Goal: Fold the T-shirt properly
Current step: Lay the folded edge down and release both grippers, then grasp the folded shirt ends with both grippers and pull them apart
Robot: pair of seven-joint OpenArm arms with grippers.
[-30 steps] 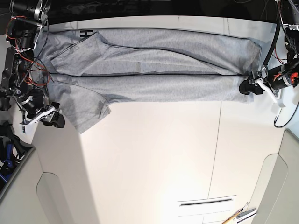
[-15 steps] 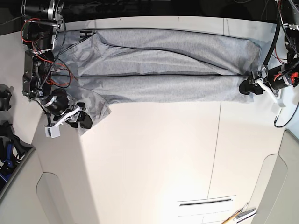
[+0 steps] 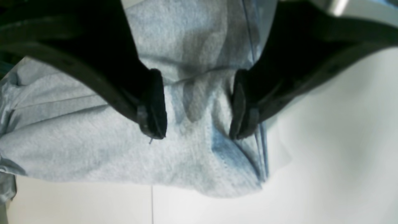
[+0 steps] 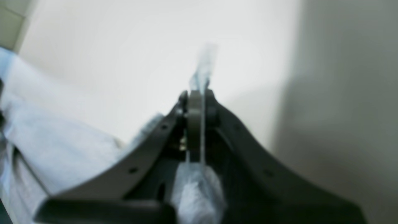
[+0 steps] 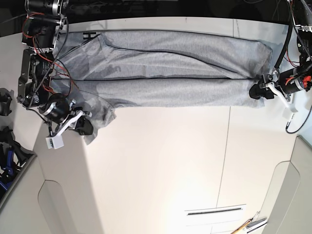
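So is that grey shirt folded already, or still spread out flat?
Partly folded. The T-shirt lies as a long band, both long sides turned in and meeting along a dark middle line; one sleeve sticks out.

One T-shirt (image 5: 170, 73), two grippers, one table (image 5: 161, 165).

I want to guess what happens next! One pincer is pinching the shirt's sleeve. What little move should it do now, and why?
Probably lift the sleeve a little and carry it inward over the body. The right pincer is shut on grey cloth of the T-shirt, whose sleeve sticks out past the folded body. The left pincer stands open over the other end, so it likely should close first to hold that end.
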